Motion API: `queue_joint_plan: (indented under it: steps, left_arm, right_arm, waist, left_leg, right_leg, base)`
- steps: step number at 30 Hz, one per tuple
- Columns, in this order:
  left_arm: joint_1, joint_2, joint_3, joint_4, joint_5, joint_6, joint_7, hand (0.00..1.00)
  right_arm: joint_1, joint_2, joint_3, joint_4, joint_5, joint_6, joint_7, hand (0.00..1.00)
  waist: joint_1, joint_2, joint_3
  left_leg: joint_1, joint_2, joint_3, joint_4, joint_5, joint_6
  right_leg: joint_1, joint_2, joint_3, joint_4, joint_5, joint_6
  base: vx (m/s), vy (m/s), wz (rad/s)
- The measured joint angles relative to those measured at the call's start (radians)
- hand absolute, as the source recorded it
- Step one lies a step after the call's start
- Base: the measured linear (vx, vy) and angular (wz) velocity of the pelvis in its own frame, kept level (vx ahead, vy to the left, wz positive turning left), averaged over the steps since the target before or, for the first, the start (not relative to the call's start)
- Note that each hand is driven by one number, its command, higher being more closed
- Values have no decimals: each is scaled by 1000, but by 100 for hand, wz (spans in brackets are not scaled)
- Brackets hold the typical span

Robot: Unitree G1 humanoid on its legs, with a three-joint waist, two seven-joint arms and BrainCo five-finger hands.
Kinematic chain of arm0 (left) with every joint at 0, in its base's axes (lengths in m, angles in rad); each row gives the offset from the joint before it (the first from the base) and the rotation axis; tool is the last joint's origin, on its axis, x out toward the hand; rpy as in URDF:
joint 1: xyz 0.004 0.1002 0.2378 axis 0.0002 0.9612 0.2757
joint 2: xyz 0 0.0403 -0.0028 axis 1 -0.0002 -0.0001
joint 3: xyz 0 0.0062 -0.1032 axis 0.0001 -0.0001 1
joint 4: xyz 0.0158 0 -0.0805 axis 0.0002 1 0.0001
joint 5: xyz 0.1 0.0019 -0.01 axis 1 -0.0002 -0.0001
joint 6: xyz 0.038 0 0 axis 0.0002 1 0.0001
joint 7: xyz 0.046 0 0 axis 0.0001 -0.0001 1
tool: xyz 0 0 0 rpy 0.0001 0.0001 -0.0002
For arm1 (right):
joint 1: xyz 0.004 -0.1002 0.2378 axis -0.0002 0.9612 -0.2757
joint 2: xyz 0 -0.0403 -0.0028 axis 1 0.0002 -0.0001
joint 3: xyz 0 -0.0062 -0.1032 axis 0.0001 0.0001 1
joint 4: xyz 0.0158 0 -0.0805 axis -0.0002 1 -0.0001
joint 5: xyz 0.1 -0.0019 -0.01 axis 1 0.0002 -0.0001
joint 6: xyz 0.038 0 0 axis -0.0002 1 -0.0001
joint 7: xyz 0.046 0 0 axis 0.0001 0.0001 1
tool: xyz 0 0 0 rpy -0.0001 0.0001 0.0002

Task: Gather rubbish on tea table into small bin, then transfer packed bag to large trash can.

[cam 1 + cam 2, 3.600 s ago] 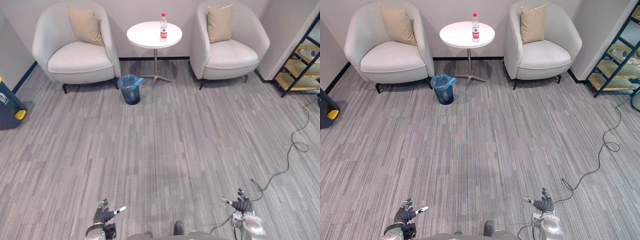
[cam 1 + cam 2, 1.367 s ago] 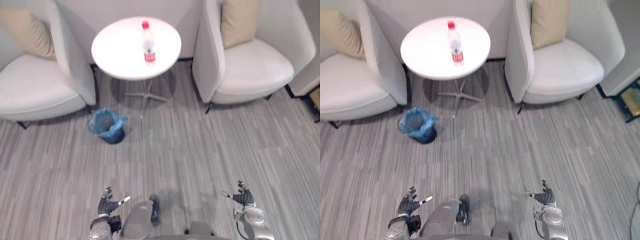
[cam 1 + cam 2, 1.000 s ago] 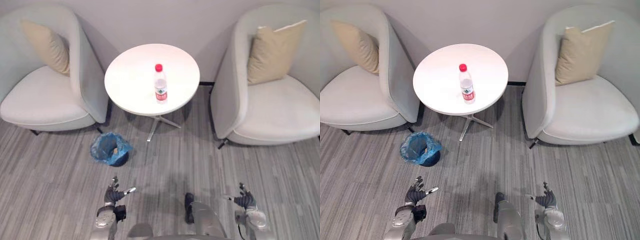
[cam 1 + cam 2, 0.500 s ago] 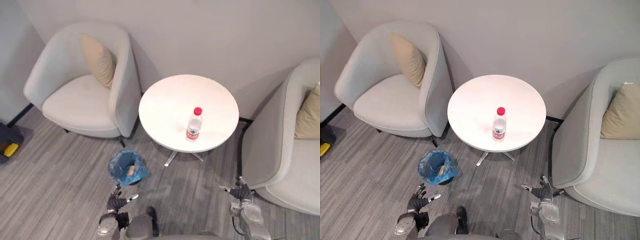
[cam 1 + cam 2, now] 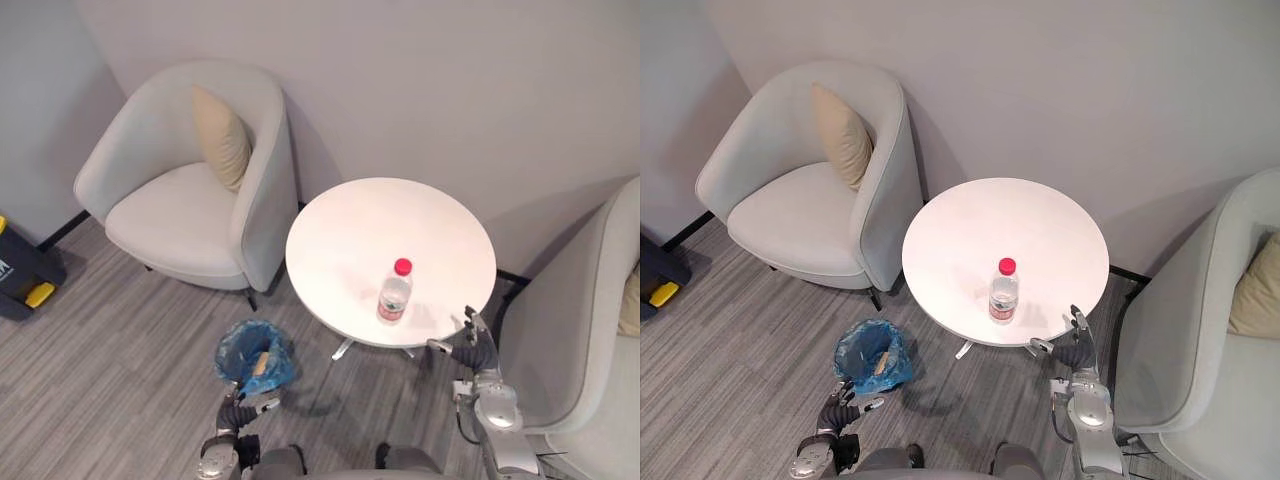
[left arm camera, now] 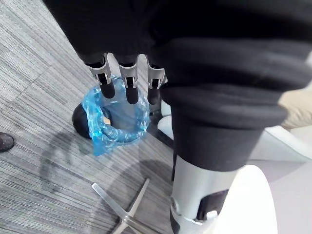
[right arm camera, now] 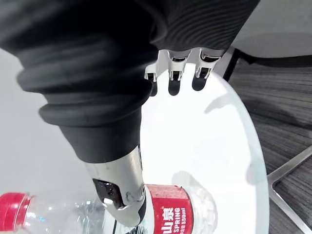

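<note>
a clear plastic bottle (image 5: 394, 292) with a red cap and a red label stands upright on the round white tea table (image 5: 345, 235), toward the 6 o'clock part of the top and inside the rim. it is the one item on the table top.

the right hand (image 5: 471, 352) hangs at about 4 o'clock from the bottle, just at the table's rim and apart from the bottle. its fingers (image 7: 175, 80) are straight and spread, holding nothing, and in the right wrist view they reach over the white top, with the bottle lying past the thumb.

on the grey striped carpet (image 5: 120, 390), at about 8 o'clock from the table, stands the small bin (image 5: 252, 357), lined with a blue bag (image 6: 117, 122) whose edge is folded out over the rim. a small tan scrap (image 5: 259, 363) lies inside it.

the left hand (image 5: 240, 412) hangs low at 6 o'clock from the bin, near it but not touching. its fingers are straight and relaxed, empty, and in the left wrist view their dark tips point toward the bin's mouth.

at 10 o'clock from the table sits a pale armchair (image 5: 170, 215) with a beige cushion (image 5: 222, 135) leaning against its back, its side close to the table. a second armchair (image 5: 590, 320) of the same kind stands at 3 o'clock, close behind the right hand, with another beige cushion (image 5: 1252, 285) on it. at 12 o'clock is a plain grey wall (image 5: 430, 80). far out at 9 o'clock, at the picture's edge, sits a dark blue container (image 5: 18, 275) with a yellow part.
</note>
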Motion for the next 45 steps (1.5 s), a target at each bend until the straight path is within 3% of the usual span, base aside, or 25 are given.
queue_joint_plan:
  steps: [11, 15, 16, 21, 22, 31, 35, 39, 45]
  left_arm:
    - [4, 44, -4, 57, 0, -6, -2, 0]
    - [4, 45, -20, 57, -2, -7, -1, 0]
    - [4, 45, -21, 56, -3, -8, -1, 0]
    - [3, 47, -24, 56, -15, -17, 0, 0]
    - [4, 47, -31, 56, -25, -17, 1, 0]
    - [9, 49, -48, 56, -58, -22, 1, 0]
    - [3, 47, -48, 55, -57, -25, 2, 0]
    - [1, 47, -45, 54, -55, -26, 2, 0]
    - [0, 46, -43, 56, -38, -26, 2, 0]
  right_arm:
    - [-120, -56, 70, 165, -71, -6, 11, 0]
    - [-232, -79, 80, 263, -69, 9, -31, 0]
    - [-255, -81, 80, 279, -69, 10, -36, 100]
    - [-466, -107, 78, 371, -16, 21, -98, 100]
    - [-498, -124, 79, 391, 12, 21, -110, 100]
    - [-546, -159, 98, 403, 101, 24, -111, 100]
    - [-491, -170, 96, 192, 96, 18, -113, 100]
    - [-341, -171, 93, -96, 62, -30, -110, 100]
    - [-176, -110, 107, -197, 9, -67, -64, 100]
  waist:
    - [2, 13, -5]
    - [16, 37, 18]
    - [18, 40, 21]
    - [29, 63, 79]
    - [52, 68, 86]
    - [74, 80, 110]
    - [69, 81, 112]
    - [49, 74, 115]
    - [46, 50, 111]
  left_leg:
    - [-12, -38, -65, -41, 36, 13]
    - [-29, -53, -97, -71, 74, 18]
    - [-38, -54, -103, -71, 80, 19]
    - [-105, -56, -135, -93, 135, 16]
    - [-115, -56, -138, -102, 148, 14]
    - [-167, -60, -168, -98, 153, 8]
    - [-167, -70, -179, -97, 163, 20]
    - [-138, -86, -213, -106, 161, 23]
    - [-117, -105, -259, -116, 162, 23]
  right_leg:
    - [76, -23, -69, -148, 65, 17]
    - [64, -29, -95, -157, 87, 17]
    - [56, -29, -99, -156, 91, 17]
    - [-4, -26, -126, -153, 123, 12]
    - [-16, -26, -129, -153, 130, 10]
    - [-54, -31, -131, -152, 126, 15]
    - [-55, -37, -136, -146, 129, 17]
    - [-12, -49, -163, -136, 98, 21]
    - [17, -68, -238, -71, 27, 20]
  base:
    - [19, 21, 19]
    - [-101, 13, 21]
    - [-204, 1, 22]
    - [-195, -1, 20]
    - [-160, 6, 14]
    - [-46, 4, 8]
    - [82, -4, 7]
    - [102, -16, 29]
    - [24, -30, 36]
